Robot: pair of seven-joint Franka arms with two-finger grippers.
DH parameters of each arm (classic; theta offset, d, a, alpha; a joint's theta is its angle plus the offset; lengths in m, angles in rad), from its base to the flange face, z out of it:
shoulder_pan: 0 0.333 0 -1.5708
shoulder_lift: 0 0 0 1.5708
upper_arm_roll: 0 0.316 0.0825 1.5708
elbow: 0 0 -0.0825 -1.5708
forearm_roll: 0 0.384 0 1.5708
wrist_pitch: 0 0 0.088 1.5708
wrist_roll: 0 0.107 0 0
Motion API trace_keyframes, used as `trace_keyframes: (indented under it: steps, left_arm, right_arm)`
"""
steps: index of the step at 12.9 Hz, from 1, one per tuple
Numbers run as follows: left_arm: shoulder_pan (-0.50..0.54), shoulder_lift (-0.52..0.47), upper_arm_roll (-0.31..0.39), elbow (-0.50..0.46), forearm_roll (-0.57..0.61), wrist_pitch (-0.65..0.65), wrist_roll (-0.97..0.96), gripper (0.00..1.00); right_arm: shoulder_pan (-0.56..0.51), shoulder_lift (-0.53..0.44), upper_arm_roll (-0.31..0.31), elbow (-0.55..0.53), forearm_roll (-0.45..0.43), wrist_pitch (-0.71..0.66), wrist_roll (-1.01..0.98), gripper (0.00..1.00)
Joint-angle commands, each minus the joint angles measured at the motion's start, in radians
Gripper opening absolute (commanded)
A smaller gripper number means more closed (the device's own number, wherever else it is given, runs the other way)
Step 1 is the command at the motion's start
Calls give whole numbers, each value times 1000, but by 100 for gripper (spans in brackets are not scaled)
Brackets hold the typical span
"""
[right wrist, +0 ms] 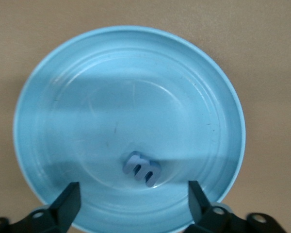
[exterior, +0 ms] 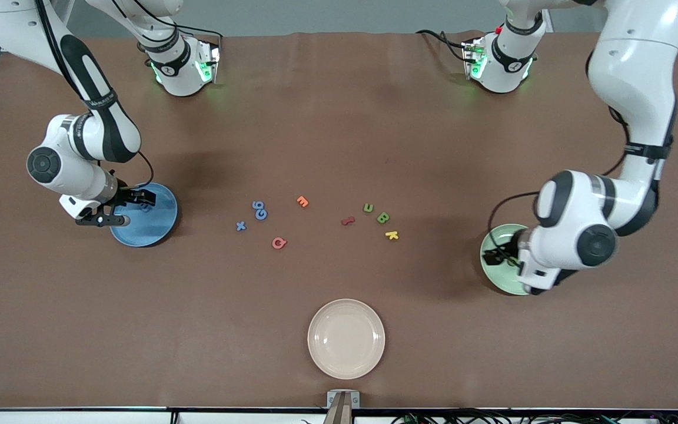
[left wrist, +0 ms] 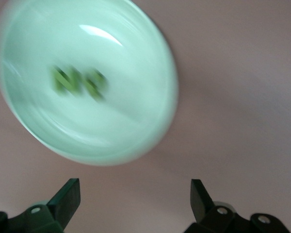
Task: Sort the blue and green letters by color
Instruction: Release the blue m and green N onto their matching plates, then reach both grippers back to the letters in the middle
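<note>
Blue plate (right wrist: 131, 126): it lies under the right gripper (right wrist: 131, 206), whose fingers stand spread and hold nothing; a blue E (right wrist: 142, 168) rests flat in it.
Right gripper, front view: it hangs over the blue plate (exterior: 159, 227) at the right arm's end of the table.
Green plate (left wrist: 87, 77): it lies below the left gripper (left wrist: 133, 204), jaws wide and bare; two green letters (left wrist: 77, 81) lie inside, blurred, so which ones I cannot tell.
Left gripper, front view: it (exterior: 501, 254) is over the green plate (exterior: 492, 259) at the left arm's end.
Blue still loose: x (exterior: 241, 225), G (exterior: 261, 214) and 6 (exterior: 256, 205), close together mid-table toward the right arm's end.
Green still loose: u (exterior: 368, 207) and B (exterior: 382, 217), just beside each other toward the left arm's end.
Other letters: an orange one (exterior: 302, 201), two red ones (exterior: 279, 242) (exterior: 348, 221), a yellow K (exterior: 392, 235).
Progress: I judge the sort under half done.
Risk: G and 6 touch or nearly so, and one pinch could drag both or flick one away.
Risk: the K lies near B, so a loose aim might catch the wrong colour.
Risk: the pieces are thin and flat, so fingers may slide off.
Surface: brown cloth over the table (exterior: 339, 118), with an empty cream plate (exterior: 346, 338) nearest the front camera.
Room: grey floor strip and cables at the edges.
</note>
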Motion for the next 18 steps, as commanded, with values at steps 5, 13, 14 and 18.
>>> trace_keyframes:
  steps: [5,13,14,18]
  left_arm:
    - [-301,69,-33,-3,16,185,-522,90]
    - [-365,102,-28,-131,190,348,-872,83]
    - [-366,102,-28,-135,191,353,-878,83]
    - [-371,123,-28,-140,191,437,-903,80]
  right_arm:
    - [225,-44,15,38,7,-42,649,100]
    - [441,122,10,222,188,-41,1160,100]
    - [466,151,9,250,188,-38,1214,99]
    - [523,244,2,336,156,-18,1346,94]
